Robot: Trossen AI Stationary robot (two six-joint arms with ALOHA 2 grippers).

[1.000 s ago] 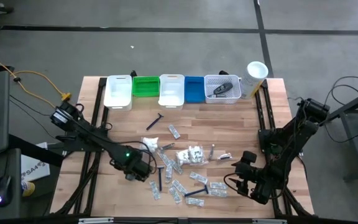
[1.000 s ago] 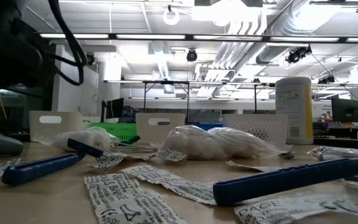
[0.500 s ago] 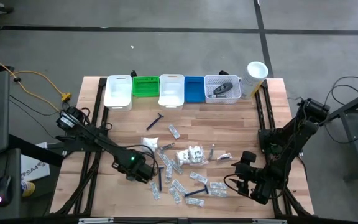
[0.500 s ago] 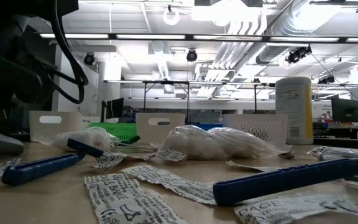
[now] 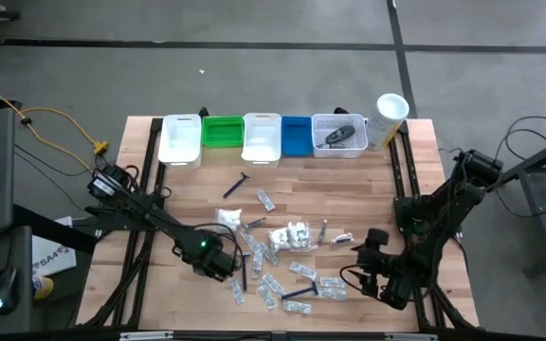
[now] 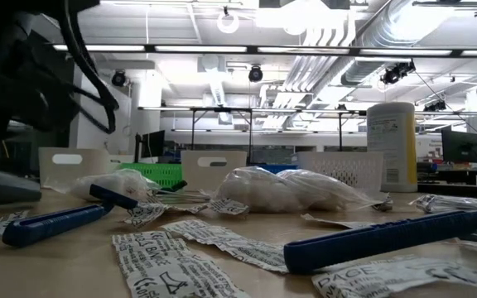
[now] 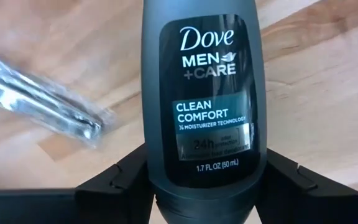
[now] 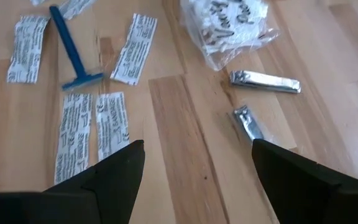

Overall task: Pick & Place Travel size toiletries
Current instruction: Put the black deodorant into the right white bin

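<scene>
Sachets, blue razors and a clear bag (image 5: 290,235) lie scattered in the middle of the wooden table (image 5: 188,194). My left gripper (image 5: 218,260) sits at the left edge of this pile and is shut on a dark grey Dove roll-on container (image 7: 204,93). A clear sachet (image 7: 39,102) lies on the wood beside it. My right gripper (image 5: 373,271) hangs open near the table's near right corner, over bare wood. Ahead of it lie a blue razor (image 8: 73,53), white sachets (image 8: 86,130) and two small metal clippers (image 8: 265,81). My left gripper pinches the Dove container between its two fingers (image 7: 123,180), one on each narrow side of the body near its lower end (image 7: 204,186). The container lies along the fingers with its label facing the camera. Whether it rests on the table or is lifted, I cannot tell.
A row of bins stands along the far edge: white (image 5: 180,139), green (image 5: 222,131), white (image 5: 262,137), blue (image 5: 297,135), and a white mesh basket (image 5: 349,147) with a dark item inside. A tall white canister (image 5: 387,118) stands at its right. A dark razor (image 5: 235,186) lies apart.
My left gripper has slid a short way toward the table's right and near edge, closer to the pile of sachets. My right arm has moved slightly.
</scene>
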